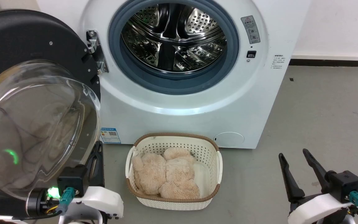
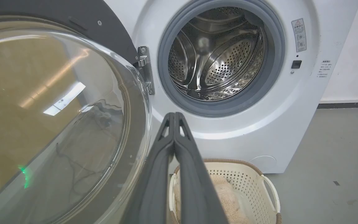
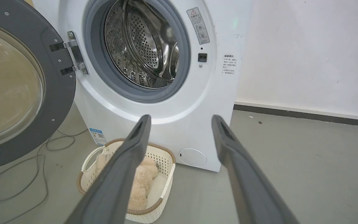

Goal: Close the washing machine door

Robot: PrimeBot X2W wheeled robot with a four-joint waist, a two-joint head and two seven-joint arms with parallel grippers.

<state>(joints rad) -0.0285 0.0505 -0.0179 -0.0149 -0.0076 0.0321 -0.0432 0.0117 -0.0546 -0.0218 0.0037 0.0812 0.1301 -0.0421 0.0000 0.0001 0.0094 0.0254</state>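
The washing machine door [image 1: 26, 40] stands swung wide open at the left, a glossy black round with a bulging clear glass bowl [image 1: 36, 124]. The white washing machine [image 1: 197, 105] shows its steel drum [image 1: 172, 37] inside a grey-blue gasket. Low beside the bowl's right edge, my left gripper [image 1: 97, 149] is shut with nothing held; the left wrist view shows its fingers [image 2: 174, 116] pressed together next to the door glass [image 2: 57, 109]. My right gripper [image 1: 292, 154] is open at the lower right, away from the machine. In the right wrist view the gripper [image 3: 181, 119] faces the machine front, with the door [image 3: 54, 93] at the left.
A white basket with a brown rim [image 1: 172, 136] holding a beige plush toy [image 1: 169, 174] sits on the grey floor in front of the machine, between my arms. A thin cable [image 3: 42, 161] loops on the floor under the door. A white wall [image 3: 306, 46] stands to the right.
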